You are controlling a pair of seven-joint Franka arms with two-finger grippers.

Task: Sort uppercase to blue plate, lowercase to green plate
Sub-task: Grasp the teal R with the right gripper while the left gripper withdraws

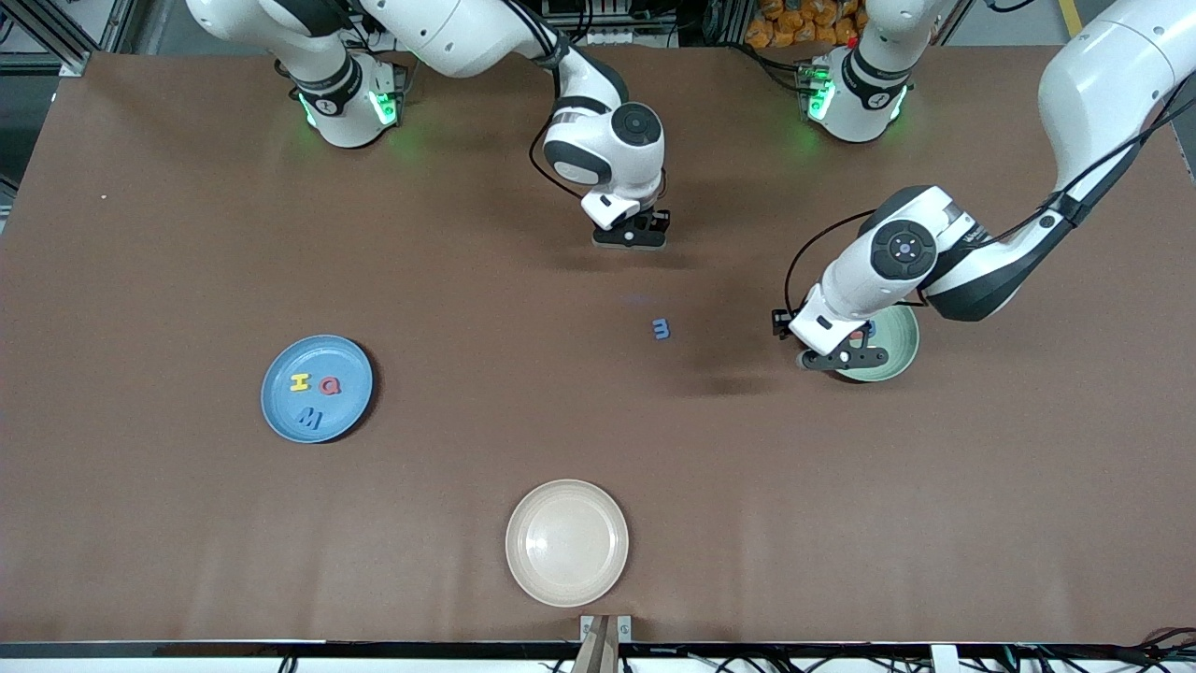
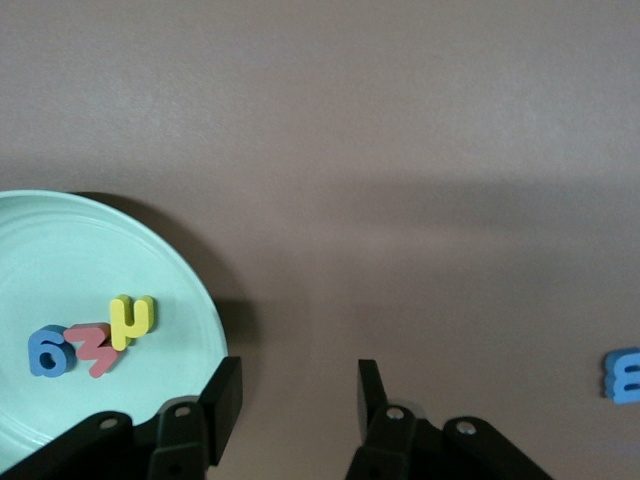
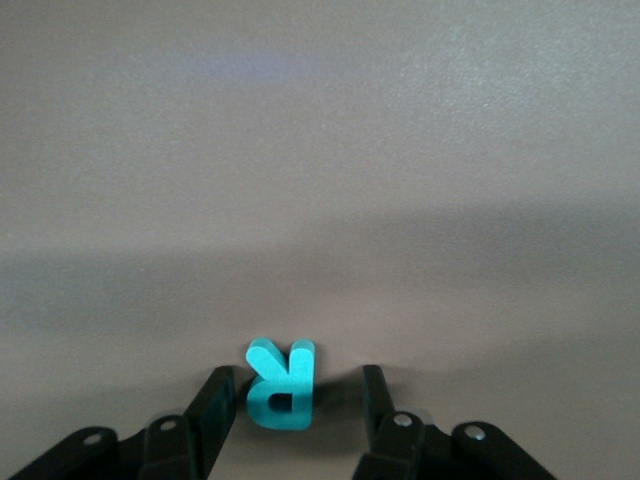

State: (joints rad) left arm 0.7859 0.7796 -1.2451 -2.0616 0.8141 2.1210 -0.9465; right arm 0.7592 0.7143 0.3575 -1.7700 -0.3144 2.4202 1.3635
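My table wears a matt brown, paper-like cover. The teal-green foam letter R looks soft and dull, like the blue foam letter m. The round pale mint-green plate has a smooth satin sheen; the round blue plate looks matt.

Front view: you lose part of the green plate under the left arm, and part of its letters with it. The teal R is hidden there beneath the right gripper. Left wrist view crops the blue m at its edge.
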